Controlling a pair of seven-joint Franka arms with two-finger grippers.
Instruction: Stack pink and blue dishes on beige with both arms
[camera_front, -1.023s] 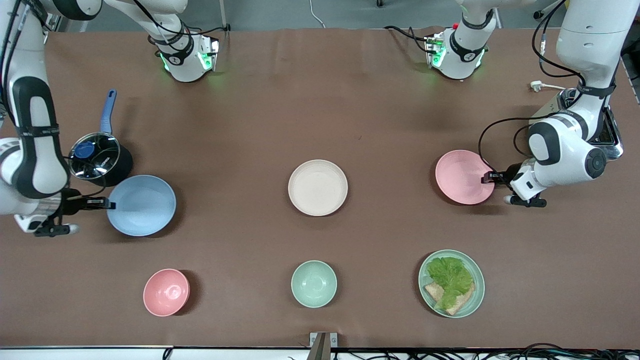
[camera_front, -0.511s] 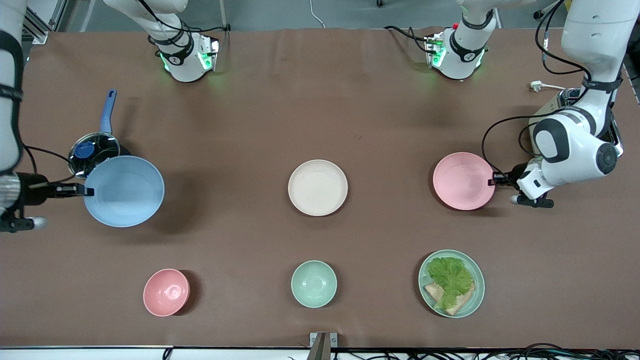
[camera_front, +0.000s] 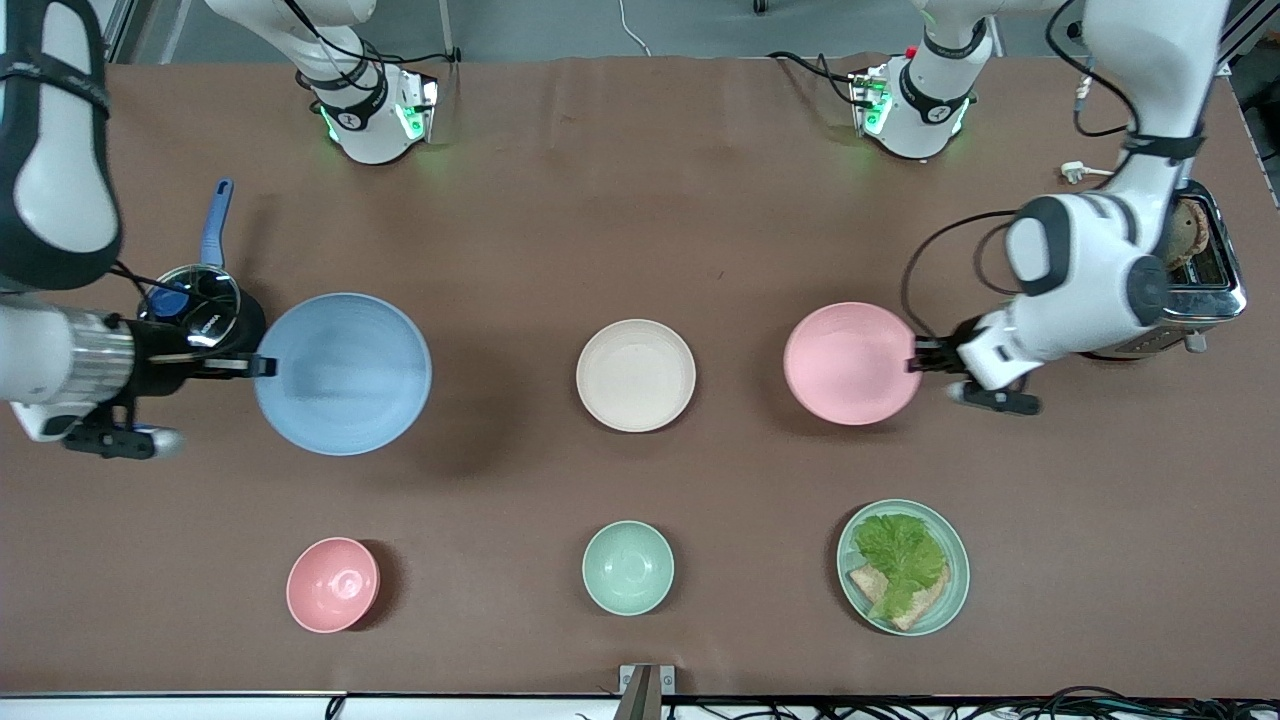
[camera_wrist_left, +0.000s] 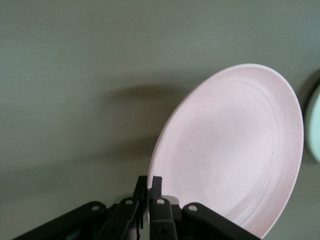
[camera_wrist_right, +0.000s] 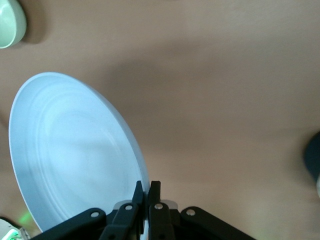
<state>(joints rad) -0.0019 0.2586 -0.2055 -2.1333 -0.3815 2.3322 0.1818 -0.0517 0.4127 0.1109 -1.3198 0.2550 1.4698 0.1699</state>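
The beige plate (camera_front: 635, 375) lies flat at the middle of the table. My right gripper (camera_front: 262, 366) is shut on the rim of the light blue plate (camera_front: 344, 373) (camera_wrist_right: 70, 155), holding it in the air over the table toward the right arm's end, beside the beige plate. My left gripper (camera_front: 915, 362) is shut on the rim of the pale pink plate (camera_front: 852, 363) (camera_wrist_left: 235, 150), which hangs above the table toward the left arm's end, also beside the beige plate. Each wrist view shows the fingers pinching the plate's edge (camera_wrist_right: 148, 192) (camera_wrist_left: 149, 186).
A lidded saucepan (camera_front: 200, 310) with a blue handle stands under the right arm. A toaster (camera_front: 1205, 270) sits at the left arm's end. Nearer the front camera are a small pink bowl (camera_front: 333, 584), a mint-green bowl (camera_front: 628, 567) and a green plate with lettuce and bread (camera_front: 903, 566).
Both plates have been lifted off the table and carried inward toward the beige plate; the blue one rose first, then swung toward the middle, and the pink one shifted the same way.
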